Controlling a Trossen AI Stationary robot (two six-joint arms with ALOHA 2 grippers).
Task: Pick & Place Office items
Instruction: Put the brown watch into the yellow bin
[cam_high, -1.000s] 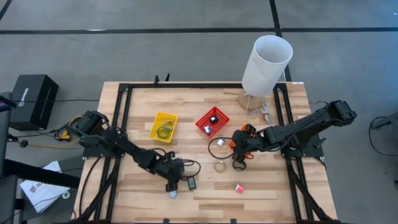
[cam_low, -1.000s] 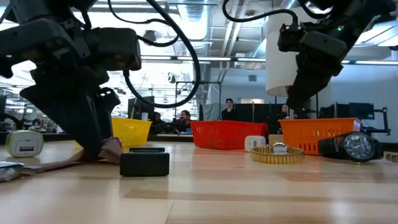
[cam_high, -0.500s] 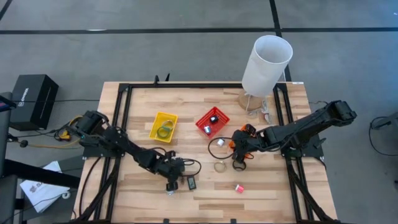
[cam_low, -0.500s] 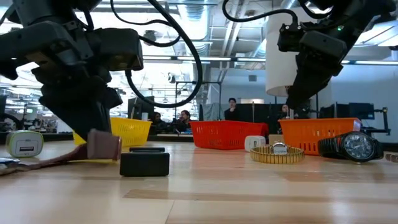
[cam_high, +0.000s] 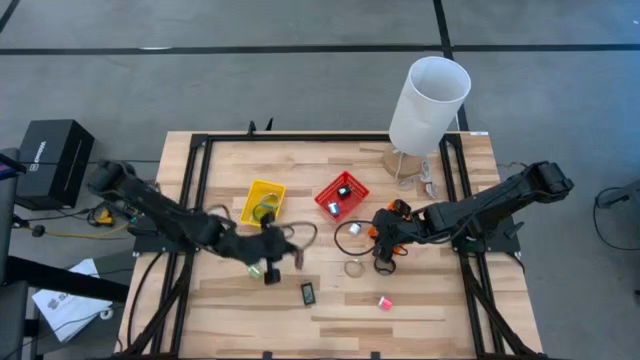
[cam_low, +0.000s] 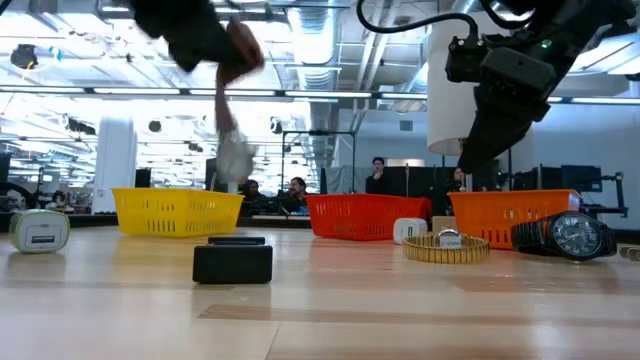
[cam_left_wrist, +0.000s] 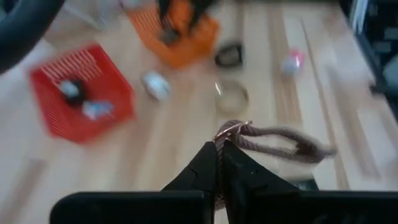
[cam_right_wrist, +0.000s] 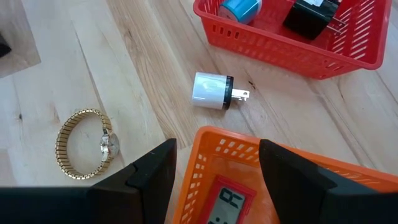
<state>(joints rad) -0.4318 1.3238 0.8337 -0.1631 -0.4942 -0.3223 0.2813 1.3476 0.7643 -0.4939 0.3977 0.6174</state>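
Left gripper (cam_left_wrist: 219, 144), clamped on a brown strap (cam_left_wrist: 273, 138), has lifted it off the counter (cam_high: 330, 310), probably toward the yellow basket (cam_high: 263, 203).

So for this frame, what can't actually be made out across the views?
- What the left gripper holds: a brownish strap, smeared by motion in the left wrist and low views, tiny from above.
- Yellow basket: contents too small in the high view, walled off in the low.
- Orange basket: bottom edge crops the red item.
- Right gripper: its fingers are too small from above.
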